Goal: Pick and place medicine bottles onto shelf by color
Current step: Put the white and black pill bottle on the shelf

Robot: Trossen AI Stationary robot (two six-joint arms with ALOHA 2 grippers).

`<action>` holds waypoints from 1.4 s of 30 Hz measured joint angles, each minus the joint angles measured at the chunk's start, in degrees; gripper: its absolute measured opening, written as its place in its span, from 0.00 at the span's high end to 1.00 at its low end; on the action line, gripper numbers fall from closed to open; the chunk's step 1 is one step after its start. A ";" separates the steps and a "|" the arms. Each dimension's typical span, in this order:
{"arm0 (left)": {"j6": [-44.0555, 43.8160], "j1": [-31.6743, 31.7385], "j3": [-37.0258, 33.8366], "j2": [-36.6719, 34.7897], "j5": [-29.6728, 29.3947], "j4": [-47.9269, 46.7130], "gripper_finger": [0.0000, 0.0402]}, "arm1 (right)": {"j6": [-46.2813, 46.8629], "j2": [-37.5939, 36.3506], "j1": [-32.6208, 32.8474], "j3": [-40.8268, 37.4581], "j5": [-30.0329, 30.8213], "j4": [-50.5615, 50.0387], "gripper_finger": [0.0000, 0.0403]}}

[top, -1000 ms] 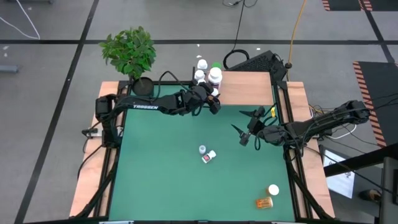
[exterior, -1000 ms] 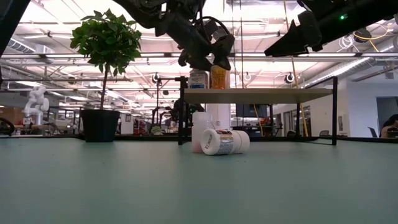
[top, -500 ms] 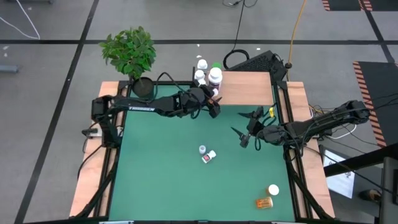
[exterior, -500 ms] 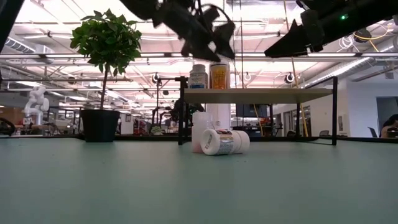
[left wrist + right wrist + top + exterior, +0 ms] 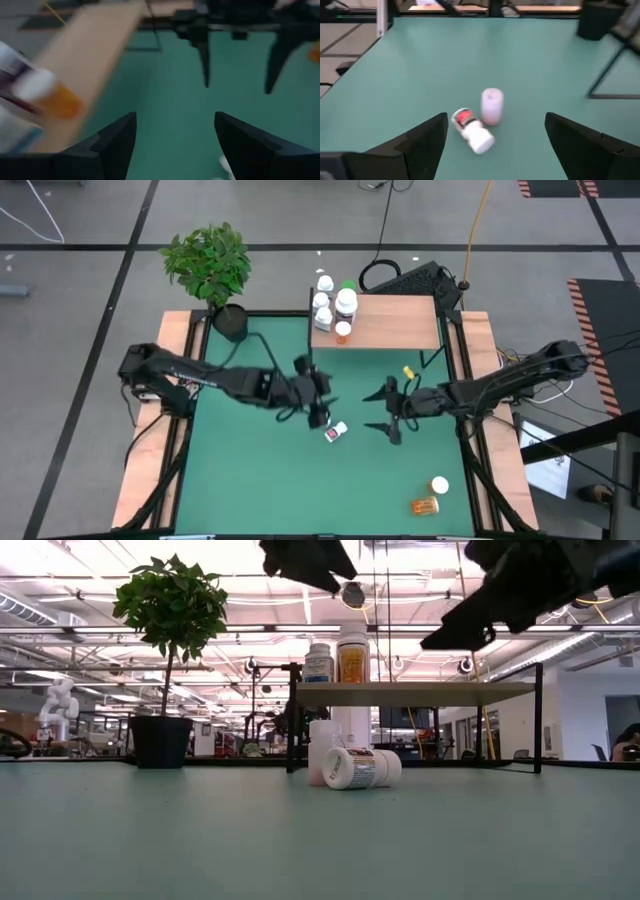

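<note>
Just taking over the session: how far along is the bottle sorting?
Done: several bottles stand at the shelf's left end, including an amber bottle.

In hand: nothing; the left gripper and right gripper hover open over the white pair mid-mat.

Left: that pair, plus the two bottles at the mat's near right.

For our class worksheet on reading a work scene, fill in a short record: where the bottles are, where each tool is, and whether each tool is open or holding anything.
shelf: five bottles at its left end, one amber-orange bottle among them
mat centre: upright white bottle beside a toppled bottle
mat's near right corner: lying amber bottle, upright white-capped amber bottle
left tool: open, empty, above the centre pair
right tool: open, empty, right of that pair
</note>
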 joint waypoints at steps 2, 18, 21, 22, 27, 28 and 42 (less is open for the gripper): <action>-2.00 -2.22 -1.76 0.95 -0.09 0.38 0.32 | 0.39 4.35 0.02 0.02 -1.44 3.81 0.18; -8.10 -6.02 -12.25 5.20 -0.27 11.83 0.32 | -6.13 35.71 -4.08 0.51 -9.71 33.55 0.18; -7.83 -5.96 -12.25 5.20 -0.27 12.88 0.32 | -6.12 38.79 -5.96 0.76 -13.46 35.21 0.18; -7.79 -5.86 -12.25 5.20 -0.26 13.04 0.32 | -6.08 39.70 -6.43 1.08 -14.53 35.41 0.18; -7.65 -5.64 -12.25 5.20 0.08 14.23 0.32 | -6.11 44.05 -7.32 3.18 -18.12 35.41 0.22; -7.74 -5.60 -12.25 5.20 0.11 14.36 0.32 | -6.11 44.89 -7.30 3.59 -18.12 35.23 0.23; -15.43 -6.43 -12.22 5.20 6.26 11.58 0.32 | -8.73 41.86 -7.20 4.81 -19.76 27.02 0.63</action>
